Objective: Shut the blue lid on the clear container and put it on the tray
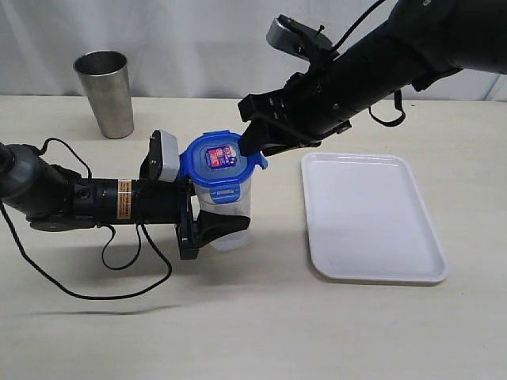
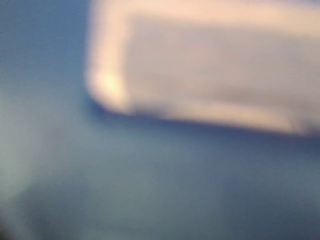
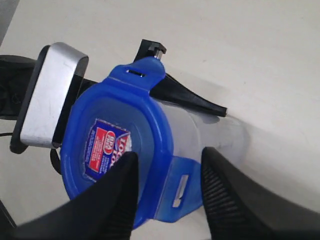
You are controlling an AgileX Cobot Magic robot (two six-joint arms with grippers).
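Left gripper (image 1: pixel 215 222) clamps clear container (image 1: pixel 235 202) mid-body; looks light, slick, rigid. Right gripper (image 3: pixel 170 154) open, straddling 1 blue lid (image 3: pixel 115 107) flap.

Left arm (image 1: pixel 87 198) lies low over the desk (image 1: pixel 238 332), reaching in from 9 o'clock with its wrist level. Left pincer (image 1: pixel 226 222) is clamped sideways round the container (image 1: pixel 239 207). Right arm (image 1: pixel 372 71) slants down from 2 o'clock toward 8. Right pincer (image 3: pixel 170 156) is partly open, fingertips (image 3: pixel 117 190) straddling the lid (image 1: pixel 222 158) edge, gripping nothing.
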